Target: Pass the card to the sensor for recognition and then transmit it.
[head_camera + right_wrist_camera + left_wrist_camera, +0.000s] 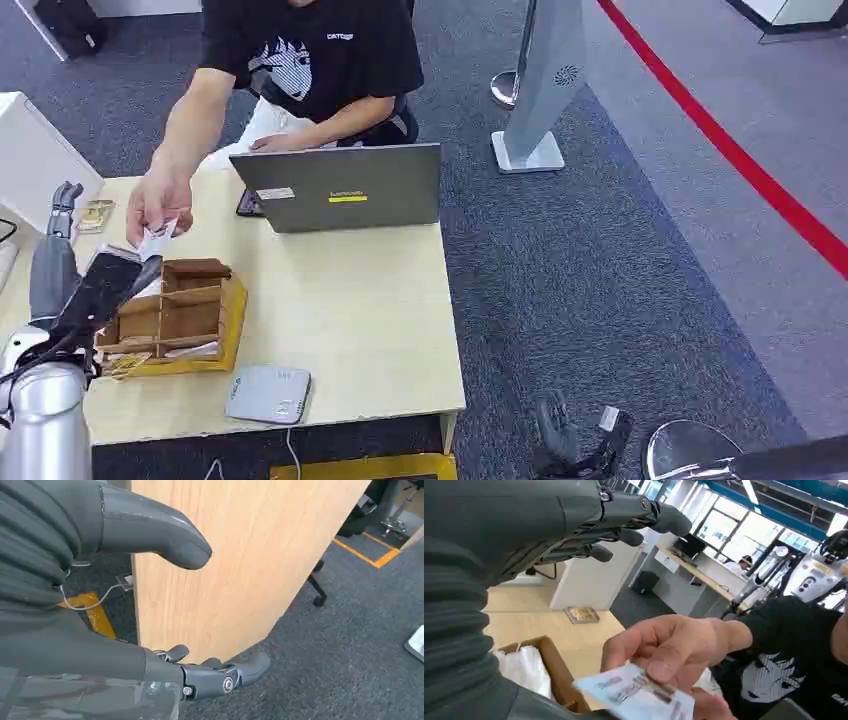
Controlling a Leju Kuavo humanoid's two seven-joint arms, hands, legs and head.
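Head view first: your left hand (100,290) sits at the table's (350,320) nine o'clock edge, dark fingers stretched out over the wooden organizer box (180,315) and holding nothing. At its one o'clock, a person's hand (155,205) pinches the card (157,240), which hangs just beyond your fingertips, close but whether touching you cannot tell. A grey laptop (345,187) stands at the table's twelve o'clock, and the flat grey sensor (268,394) lies near the six o'clock edge, well apart from the card. Your right hand (580,440) hangs low beside the table, at five o'clock in the picture.

Left wrist view: your fingers (624,517) are spread and bare, while the person's thumb and fingers clamp the printed card (639,695) near your palm.

Right wrist view: your right hand (165,605) is loosely open, thumb and fingers apart, nothing in it, next to the table's wooden side panel (240,565) above grey carpet (350,645).
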